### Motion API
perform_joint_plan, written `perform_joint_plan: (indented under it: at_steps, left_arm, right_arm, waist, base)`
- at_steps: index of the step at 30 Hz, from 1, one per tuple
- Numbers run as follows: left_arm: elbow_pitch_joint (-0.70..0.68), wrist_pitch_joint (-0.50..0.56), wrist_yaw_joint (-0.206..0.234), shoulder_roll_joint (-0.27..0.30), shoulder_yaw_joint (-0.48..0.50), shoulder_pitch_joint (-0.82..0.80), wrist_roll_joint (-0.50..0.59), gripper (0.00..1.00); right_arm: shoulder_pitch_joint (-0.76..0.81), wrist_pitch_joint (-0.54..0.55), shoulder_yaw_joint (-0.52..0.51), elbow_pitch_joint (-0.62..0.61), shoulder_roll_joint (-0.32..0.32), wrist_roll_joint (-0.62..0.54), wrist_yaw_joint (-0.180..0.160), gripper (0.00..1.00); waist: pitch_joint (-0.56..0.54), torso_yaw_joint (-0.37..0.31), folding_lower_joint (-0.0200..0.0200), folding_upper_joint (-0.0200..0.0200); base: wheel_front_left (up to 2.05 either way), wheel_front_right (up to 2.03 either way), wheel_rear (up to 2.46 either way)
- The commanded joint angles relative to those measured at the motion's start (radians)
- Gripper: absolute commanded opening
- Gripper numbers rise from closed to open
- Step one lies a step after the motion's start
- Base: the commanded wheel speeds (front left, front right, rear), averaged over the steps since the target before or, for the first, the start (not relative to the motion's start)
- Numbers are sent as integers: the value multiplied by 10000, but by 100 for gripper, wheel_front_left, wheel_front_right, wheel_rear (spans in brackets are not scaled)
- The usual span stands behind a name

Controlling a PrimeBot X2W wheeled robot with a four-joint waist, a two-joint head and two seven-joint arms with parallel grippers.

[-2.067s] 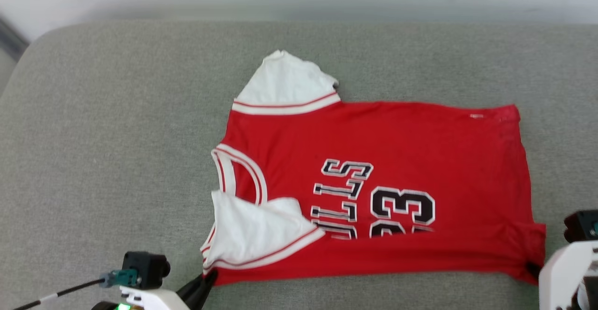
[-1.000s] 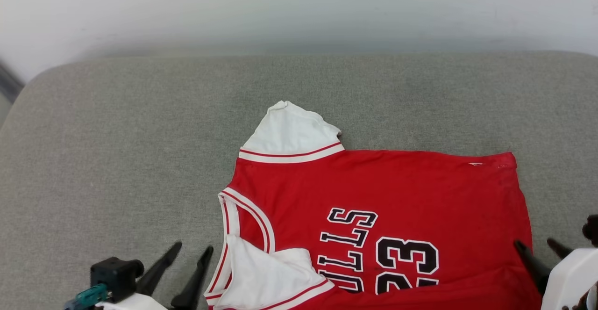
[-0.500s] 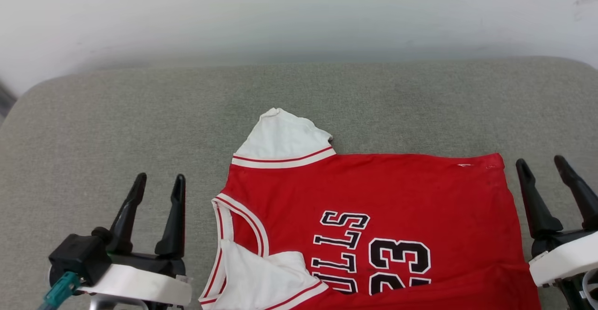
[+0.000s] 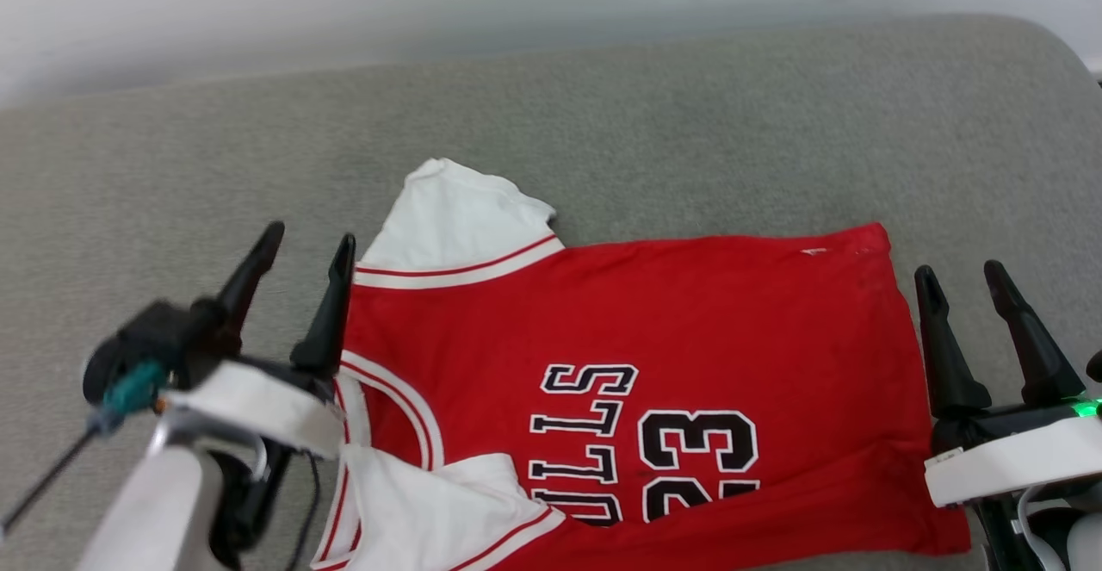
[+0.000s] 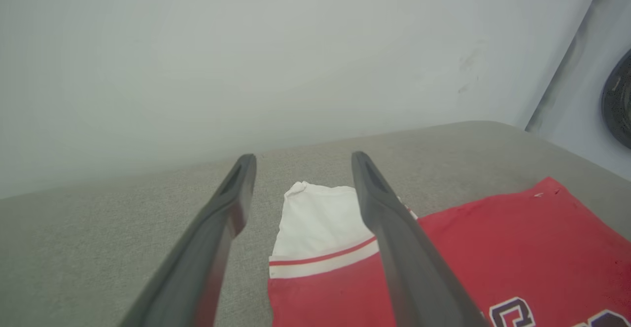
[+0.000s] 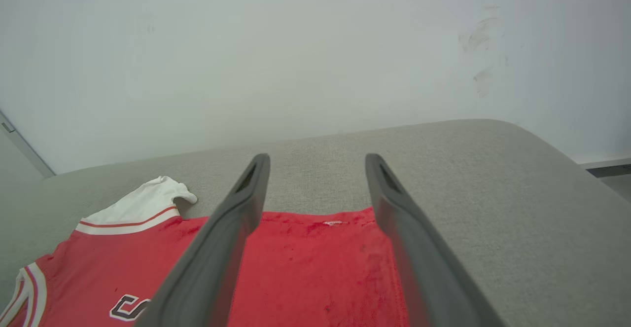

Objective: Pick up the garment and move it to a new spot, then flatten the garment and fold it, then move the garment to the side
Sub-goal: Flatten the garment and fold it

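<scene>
The garment point(image 4: 654, 321), a red jersey with white sleeves and a black "23" print, lies on the grey cushion point(image 4: 689, 123) with its near long edge folded over. Its far white sleeve point(image 4: 448, 218) sticks out at the back; the near sleeve point(image 4: 413, 511) is folded onto the red. My left gripper point(image 4: 308, 242) hovers open at the collar side, with nothing between its fingers. From the left wrist, the far sleeve point(image 5: 315, 218) shows between my fingers point(image 5: 227, 208). My right gripper point(image 4: 960, 272) is open beside the hem end, empty. The right wrist view shows the hem point(image 6: 320, 248) below its fingers.
A pale wall point(image 4: 344, 3) runs behind the cushion. The cushion's rounded right corner point(image 4: 1033, 46) is at the back right. Bare grey fabric lies behind and left of the jersey. A dark round object point(image 5: 618, 100) shows at the far right of the left wrist view.
Both grippers let go of the folded near edge and rose, fingers now pointing forward, open and empty. The camera shifted, so the whole scene sits differently.
</scene>
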Motion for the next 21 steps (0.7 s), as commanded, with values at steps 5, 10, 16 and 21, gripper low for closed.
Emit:
perform_joint_plan:
  at_steps: [5,10,16,21]
  left_arm:
    - [916,2076,-348,861,-570,-2047,-421,100]
    - [1617,4881,-428,1966,-1448,-4123,-1406,100]
    - [2195,7814,-438,2902,-2253,-6127,-2764,100]
    - [2634,9641,-441,3166,-2635,-7094,-3358,100]
  right_arm:
    - [-402,-182,108,142,174,35,-4,100]
    - [-661,-250,318,322,248,-35,-4,100]
    - [-990,-363,545,653,421,-97,-4,100]
    - [-1180,-407,573,849,438,-295,-4,100]
  waist:
    - [1011,-819,-1,0]
    - [1720,-1257,-1,0]
    - [2392,-1661,-1,0]
    - [2822,-1907,-1,0]
  base:
    - [0,0,0]
    - [0,0,0]
    - [0,0,0]
    - [0,0,0]
